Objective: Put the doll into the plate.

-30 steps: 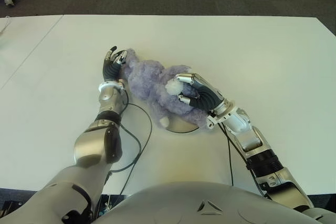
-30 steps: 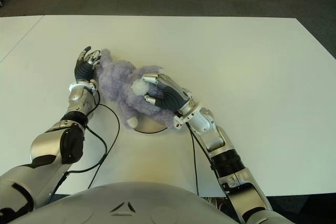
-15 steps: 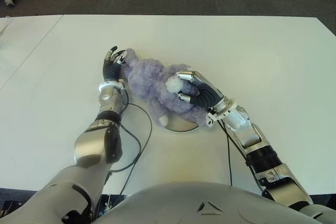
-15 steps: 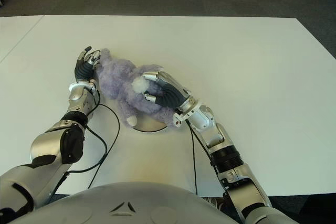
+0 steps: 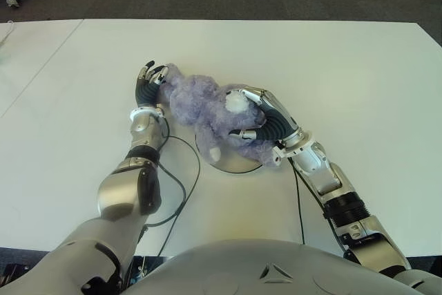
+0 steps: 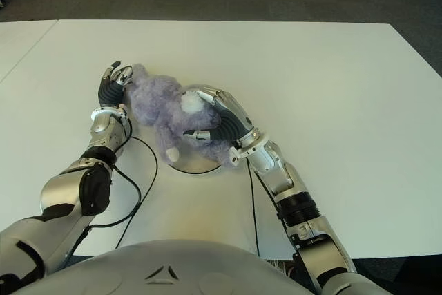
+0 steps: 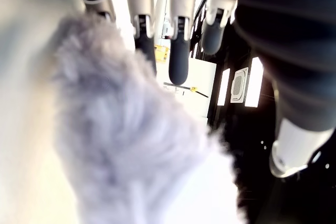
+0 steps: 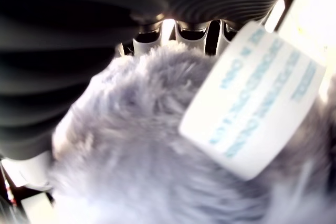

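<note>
Doll [image 5: 207,110] lies partly over the plate [image 5: 233,162], gripped by the right hand [image 5: 266,122]; left hand [image 5: 147,88], fingers extended, touches its far end.

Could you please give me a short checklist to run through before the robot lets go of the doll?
1. Right hand grasps the doll: ok, fingers wrap its fuzzy body from the right.
2. Doll over the plate: not ok, only its near end overlaps the plate; the head end reaches out over the table.
3. Left hand clear of the doll: not ok, it shows against the doll's far left end, fingers extended and not closed on it.
4. Doll resting on the plate or held above it: cannot tell.
5. Plate free of other things: ok on the visible rim; the rest is hidden under the doll.
</note>
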You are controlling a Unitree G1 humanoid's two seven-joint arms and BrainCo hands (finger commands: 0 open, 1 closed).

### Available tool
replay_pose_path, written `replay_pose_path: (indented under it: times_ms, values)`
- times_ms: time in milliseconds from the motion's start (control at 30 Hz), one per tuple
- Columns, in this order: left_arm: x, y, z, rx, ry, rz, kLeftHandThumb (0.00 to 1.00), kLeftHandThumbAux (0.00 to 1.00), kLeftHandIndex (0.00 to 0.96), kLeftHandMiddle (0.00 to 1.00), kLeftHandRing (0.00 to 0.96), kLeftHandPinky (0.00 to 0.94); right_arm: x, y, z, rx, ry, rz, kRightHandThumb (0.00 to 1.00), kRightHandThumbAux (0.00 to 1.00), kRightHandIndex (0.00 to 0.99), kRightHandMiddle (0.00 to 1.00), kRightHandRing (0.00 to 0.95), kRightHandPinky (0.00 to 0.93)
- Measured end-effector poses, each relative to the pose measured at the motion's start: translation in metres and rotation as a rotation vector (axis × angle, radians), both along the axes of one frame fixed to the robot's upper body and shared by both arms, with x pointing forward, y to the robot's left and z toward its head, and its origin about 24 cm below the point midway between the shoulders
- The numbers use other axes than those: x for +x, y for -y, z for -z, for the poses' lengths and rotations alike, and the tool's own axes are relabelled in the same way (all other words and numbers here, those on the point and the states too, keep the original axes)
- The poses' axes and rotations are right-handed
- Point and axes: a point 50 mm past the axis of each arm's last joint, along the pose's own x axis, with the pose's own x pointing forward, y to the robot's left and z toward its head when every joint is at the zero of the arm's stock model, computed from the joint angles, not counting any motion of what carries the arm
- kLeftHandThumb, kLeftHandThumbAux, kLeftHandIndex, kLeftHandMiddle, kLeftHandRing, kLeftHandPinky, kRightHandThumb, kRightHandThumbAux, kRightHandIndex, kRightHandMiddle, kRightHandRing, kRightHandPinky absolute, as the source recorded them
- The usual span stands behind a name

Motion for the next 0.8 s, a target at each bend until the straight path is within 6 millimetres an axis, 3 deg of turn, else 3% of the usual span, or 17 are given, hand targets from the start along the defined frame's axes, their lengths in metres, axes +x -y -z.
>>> replay_pose_path:
  times_ms: [800]
  values:
    - [0.0000,0.0000,0.0000,0.000,0.000,0.000,0.000,0.658,0.150,0.275,0.290,0.291,0.0088,-0.0003,-0.0037,0.041,0.070,0.112,0.127,0.421,0.000,0.000,0.000,0.000]
